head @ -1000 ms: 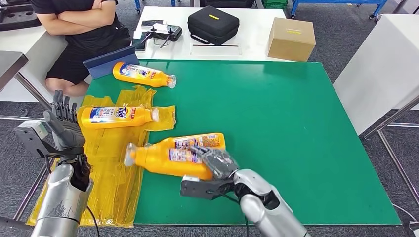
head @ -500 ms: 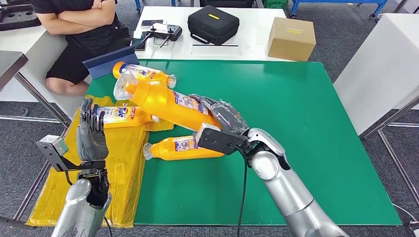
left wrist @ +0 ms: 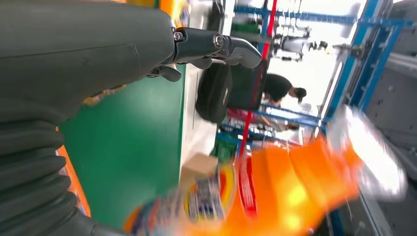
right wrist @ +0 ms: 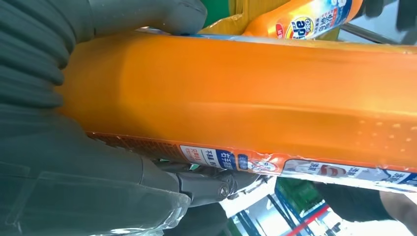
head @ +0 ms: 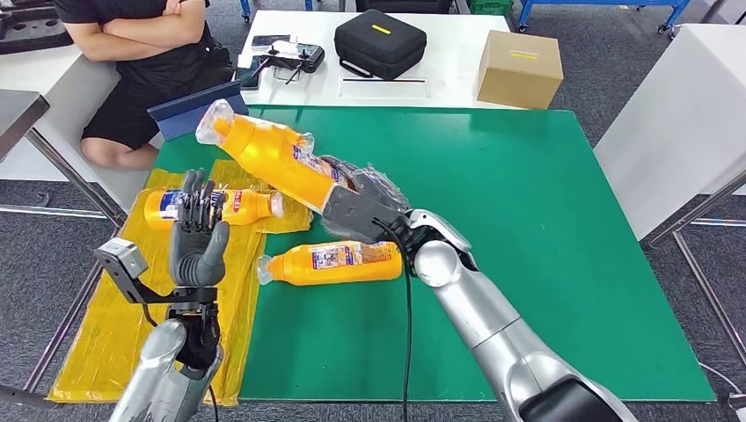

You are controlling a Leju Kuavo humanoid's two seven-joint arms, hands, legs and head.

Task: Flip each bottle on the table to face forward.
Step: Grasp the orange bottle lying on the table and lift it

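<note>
Bottle point(head: 273, 158) — held aloft in the upper left of the frame, gripped around its base by your right hand point(head: 365, 202). Left hand point(head: 198, 237) is raised, fingers apart, empty. Rotate slowly — set it label-up on the bench point(head: 528, 220).

A black case point(head: 380, 42) and a cardboard box point(head: 518, 69) sit at upper centre; a seated person point(head: 141, 53) occupies the upper left.
</note>
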